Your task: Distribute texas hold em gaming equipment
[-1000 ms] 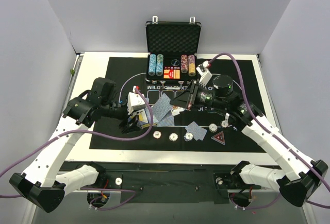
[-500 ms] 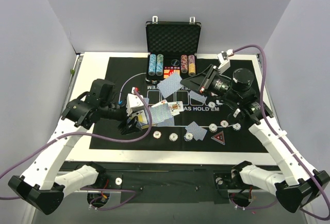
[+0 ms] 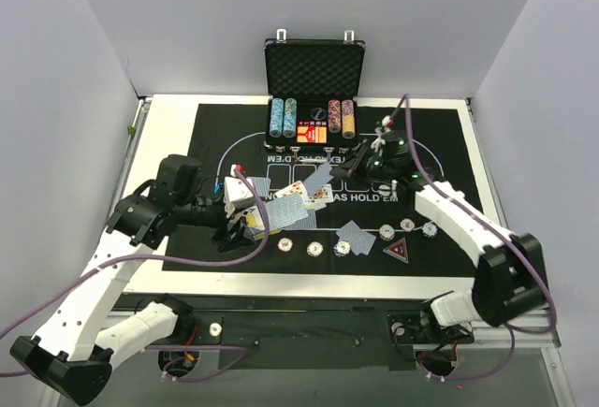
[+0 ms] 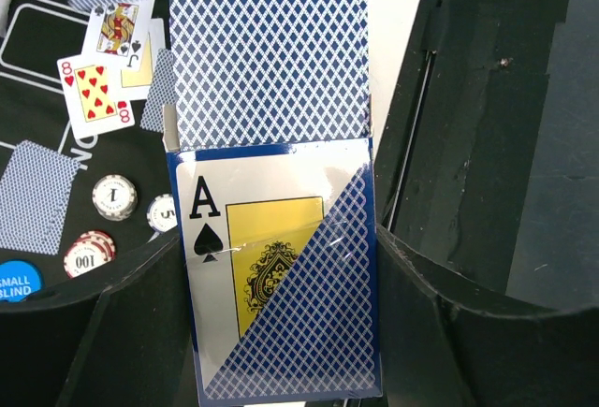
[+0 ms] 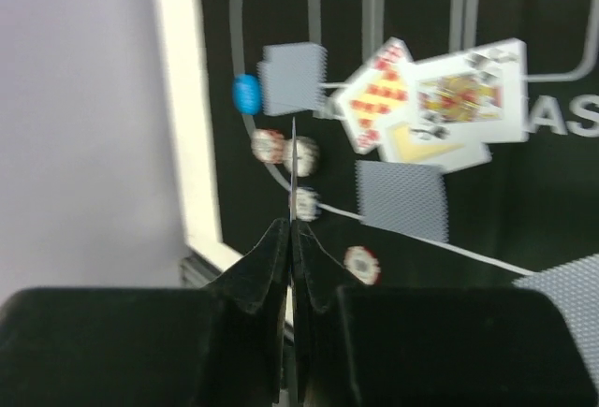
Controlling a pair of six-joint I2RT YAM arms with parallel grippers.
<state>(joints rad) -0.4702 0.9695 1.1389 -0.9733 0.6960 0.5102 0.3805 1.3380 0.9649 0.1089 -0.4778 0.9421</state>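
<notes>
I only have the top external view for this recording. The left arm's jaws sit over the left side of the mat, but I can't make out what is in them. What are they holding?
Observer: In the left wrist view, the left gripper is clamped on a card box printed with an ace of spades. Blue-backed cards stick out of its open end.
Operator: And the right jaws?
Observer: In the right wrist view, the right gripper is shut on a single card, seen edge-on as a thin line.
Operator: Which cards lie face up?
Observer: The left wrist view shows an eight of hearts and a jack.
</notes>
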